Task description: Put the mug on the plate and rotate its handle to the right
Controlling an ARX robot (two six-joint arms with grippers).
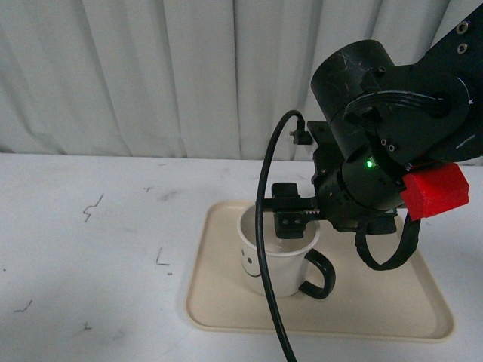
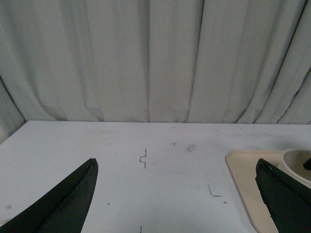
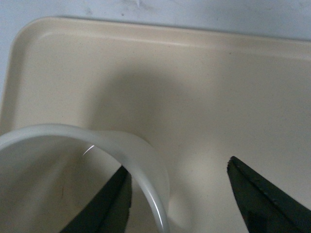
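The white mug (image 1: 278, 264) stands upright on the beige plate (image 1: 377, 302), in its left part. Its black handle (image 1: 321, 275) points to the right and toward me; the smiley face shows at the front left. My right gripper (image 1: 290, 219) is open over the mug's rim. In the right wrist view one finger is inside the mug (image 3: 73, 160) and the other finger (image 3: 267, 194) is outside the wall, over the plate (image 3: 194, 77). My left gripper (image 2: 177, 194) is open above bare table, left of the plate (image 2: 243, 170).
The white table (image 1: 98, 249) carries small dark marks. A white curtain (image 1: 151, 75) hangs behind it. The right arm's black cable (image 1: 262, 226) loops down in front of the mug. The plate's right half holds nothing.
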